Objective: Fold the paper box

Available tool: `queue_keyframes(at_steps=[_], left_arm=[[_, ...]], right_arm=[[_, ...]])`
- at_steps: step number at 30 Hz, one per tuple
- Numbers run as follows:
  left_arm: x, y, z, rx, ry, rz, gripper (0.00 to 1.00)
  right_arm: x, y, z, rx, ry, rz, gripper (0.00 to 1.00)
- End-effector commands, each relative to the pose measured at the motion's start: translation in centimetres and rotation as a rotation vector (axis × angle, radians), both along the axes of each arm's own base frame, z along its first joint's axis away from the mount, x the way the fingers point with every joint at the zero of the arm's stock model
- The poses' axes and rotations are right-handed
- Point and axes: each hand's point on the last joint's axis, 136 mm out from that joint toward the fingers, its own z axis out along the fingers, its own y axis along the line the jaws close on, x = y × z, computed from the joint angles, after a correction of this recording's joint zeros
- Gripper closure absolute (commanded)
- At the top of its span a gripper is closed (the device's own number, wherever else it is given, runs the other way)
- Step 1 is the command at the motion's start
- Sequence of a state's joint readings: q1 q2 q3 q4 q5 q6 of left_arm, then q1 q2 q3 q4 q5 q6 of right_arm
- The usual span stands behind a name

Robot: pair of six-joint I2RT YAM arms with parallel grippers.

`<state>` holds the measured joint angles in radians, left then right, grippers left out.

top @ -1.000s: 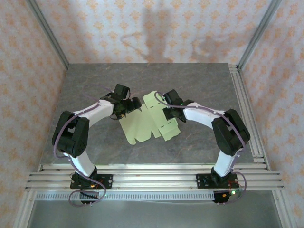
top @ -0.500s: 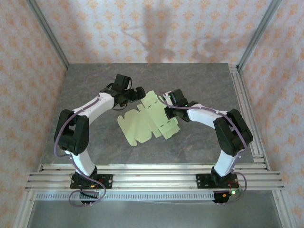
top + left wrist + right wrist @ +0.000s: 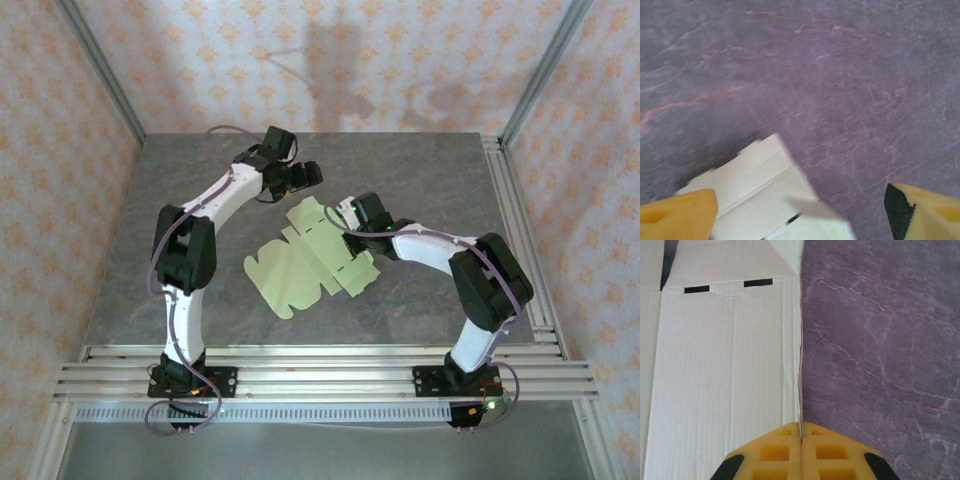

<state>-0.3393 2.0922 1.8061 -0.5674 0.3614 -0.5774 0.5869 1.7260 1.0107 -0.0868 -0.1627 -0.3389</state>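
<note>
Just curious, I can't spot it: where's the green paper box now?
In the top view, the paper box lies mostly unfolded on the table, its right edge pinched by the right gripper, the left gripper just beyond its far corner.

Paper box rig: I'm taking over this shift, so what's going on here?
The paper box lies as a mostly flat die-cut sheet on the table. The right gripper is shut on one edge of the sheet, pinching it. The left gripper hovers open near the sheet's far corner, holding nothing. The panel held by the right gripper looks folded up already.
</note>
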Motion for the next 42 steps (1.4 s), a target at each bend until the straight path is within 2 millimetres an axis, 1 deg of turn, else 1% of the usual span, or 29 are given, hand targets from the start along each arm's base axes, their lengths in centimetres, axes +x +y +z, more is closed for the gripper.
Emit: queue_keyframes(at_steps=[1, 3, 4, 6, 10, 13, 16, 20, 23, 27, 33, 36, 40, 42], left_arm=[[-1.4, -1.7, -0.6, 0.029, 0.088, -0.076, 0.17], [-1.4, -2.7, -1.0, 0.024, 0.109, -0.095, 0.22], [-1.3, -3.2, -1.2, 0.022, 0.116, -0.105, 0.27], [-1.5, -4.2, -1.7, 0.012, 0.128, -0.123, 0.32], [-2.4, -5.6, -3.0, 0.004, 0.175, -0.133, 0.35], [-3.3, -5.9, -3.7, -0.002, 0.199, -0.121, 0.36], [-3.8, -6.2, -4.0, -0.027, 0.207, -0.109, 0.36], [-4.0, -6.9, -4.4, -0.075, 0.221, -0.099, 0.38], [-4.1, -7.1, -4.7, -0.071, 0.226, -0.097, 0.39], [-4.3, -7.5, -4.7, -0.087, 0.236, -0.091, 0.49], [-4.5, -8.2, -4.8, -0.12, 0.256, -0.079, 0.59], [-4.5, -8.6, -4.9, -0.139, 0.265, -0.075, 0.66], [-4.5, -8.8, -4.8, -0.147, 0.266, -0.075, 0.81], [-4.5, -8.8, -4.7, -0.146, 0.264, -0.076, 0.85]], right_arm=[[0.6, 0.0, 1.1, -0.071, -0.098, 0.012, 1.0], [0.7, 0.1, 1.0, -0.087, -0.108, 0.017, 1.0], [0.6, 0.3, 0.9, -0.091, -0.108, 0.024, 1.0], [0.6, 0.5, 0.6, -0.106, -0.106, 0.032, 1.0], [0.8, 0.5, 0.4, -0.125, -0.11, 0.023, 1.0], [1.1, 0.2, 0.4, -0.141, -0.117, 0.01, 1.0], [1.2, 0.3, 0.3, -0.148, -0.114, 0.011, 1.0], [1.3, 0.5, 0.2, -0.141, -0.113, 0.016, 1.0], [1.4, 0.5, 0.2, -0.14, -0.113, 0.017, 1.0], [1.4, 0.5, 0.1, -0.147, -0.111, 0.017, 1.0], [1.4, 0.4, 0.2, -0.15, -0.113, 0.018, 1.0], [1.4, 0.4, 0.2, -0.156, -0.111, 0.018, 1.0], [1.4, 0.4, 0.1, -0.161, -0.109, 0.017, 1.0], [1.4, 0.4, 0.1, -0.162, -0.109, 0.018, 1.0]])
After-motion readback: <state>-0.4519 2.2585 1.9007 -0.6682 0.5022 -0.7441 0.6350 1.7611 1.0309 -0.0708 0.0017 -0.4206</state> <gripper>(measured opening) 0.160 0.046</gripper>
